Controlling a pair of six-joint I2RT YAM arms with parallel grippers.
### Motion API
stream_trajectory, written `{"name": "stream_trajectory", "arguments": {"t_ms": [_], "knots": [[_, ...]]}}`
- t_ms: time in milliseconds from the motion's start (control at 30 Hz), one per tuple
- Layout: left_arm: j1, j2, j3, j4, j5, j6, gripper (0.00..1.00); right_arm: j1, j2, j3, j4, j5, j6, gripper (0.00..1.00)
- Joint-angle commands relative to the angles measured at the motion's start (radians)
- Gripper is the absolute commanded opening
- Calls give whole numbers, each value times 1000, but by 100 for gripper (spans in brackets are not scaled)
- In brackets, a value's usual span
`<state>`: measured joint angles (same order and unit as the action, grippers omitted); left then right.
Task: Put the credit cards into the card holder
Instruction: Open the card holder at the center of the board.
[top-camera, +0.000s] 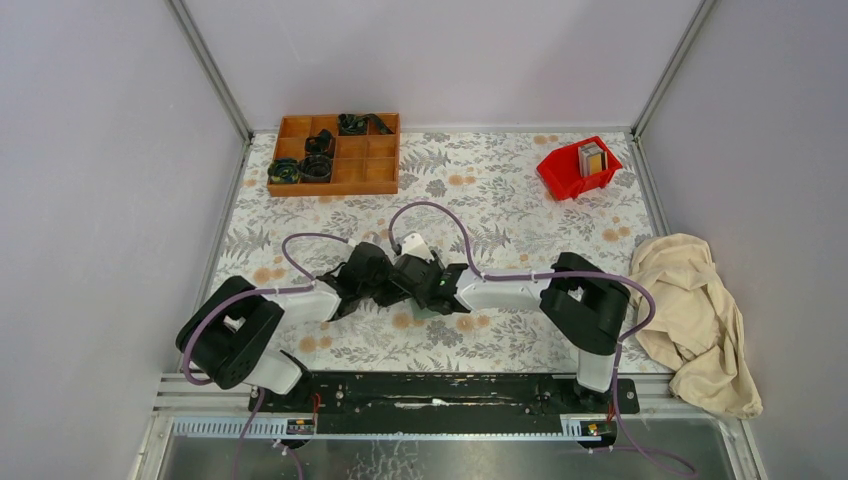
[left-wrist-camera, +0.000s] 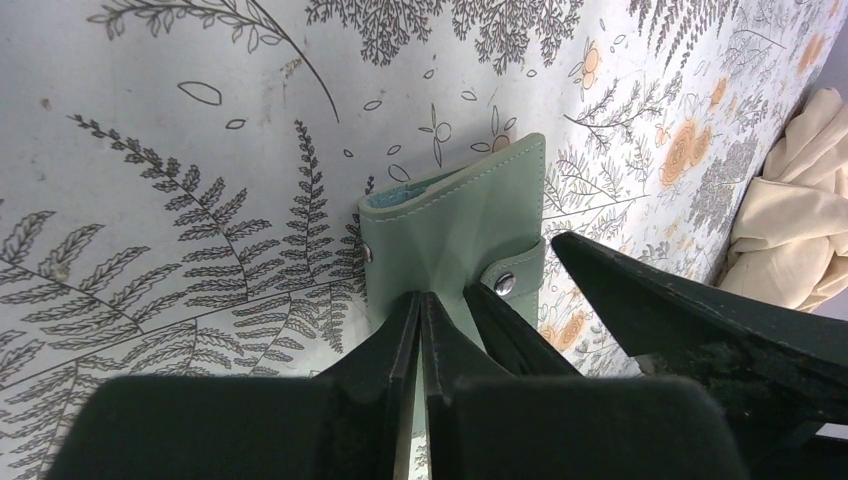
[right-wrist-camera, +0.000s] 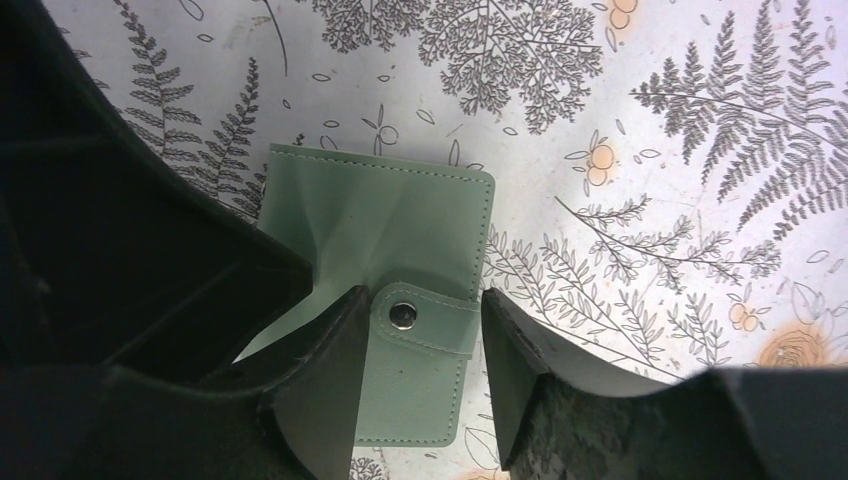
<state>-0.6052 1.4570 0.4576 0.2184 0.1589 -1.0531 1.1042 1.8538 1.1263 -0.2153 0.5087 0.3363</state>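
on floral table (right-wrist-camera: 650, 100): sage-green card holder (right-wrist-camera: 400, 225), snapped closed; left hand (left-wrist-camera: 422, 300) pinches edge, right hand (right-wrist-camera: 425, 300) open.

Bright, even, diffuse light in all views.
Top view sharp, weak shadows. Wrist views: near fingers (left-wrist-camera: 385, 370) dark, blurred along bottom of frame; wallet (left-wrist-camera: 455, 230) and table (left-wrist-camera: 200, 120) print in focus.

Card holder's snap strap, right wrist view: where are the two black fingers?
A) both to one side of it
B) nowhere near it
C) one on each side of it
C: the right gripper stands open, one finger on each side of the snap strap on the card holder.
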Motion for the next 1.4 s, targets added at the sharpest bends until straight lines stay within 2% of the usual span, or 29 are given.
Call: {"name": "stream_trajectory", "arguments": {"t_ms": [0, 167, 333, 433, 600, 833, 1133, 1367], "knots": [[-14, 47, -12, -174, -83, 13, 9, 4, -13, -39, -122, 120, -62, 53], [-25, 54, -5, -192, -98, 3, 9, 23, -17, -43, -131, 149, -77, 57], [-31, 53, -5, -198, -111, -10, 8, 43, -18, -59, -134, 157, -80, 54], [-34, 47, -4, -206, -120, -14, 7, 63, -21, -71, -129, 173, -87, 50], [-37, 51, -2, -207, -126, -19, 6, 82, -19, -85, -121, 191, -106, 37], [-47, 58, -8, -208, -133, -31, 5, 84, -28, -105, -113, 210, -108, 34], [-57, 67, -17, -208, -149, -43, 4, 84, -71, -120, -108, 189, -90, 21], [-66, 87, -20, -216, -164, -59, 2, 74, -129, -133, -115, 146, -46, 17]]}}
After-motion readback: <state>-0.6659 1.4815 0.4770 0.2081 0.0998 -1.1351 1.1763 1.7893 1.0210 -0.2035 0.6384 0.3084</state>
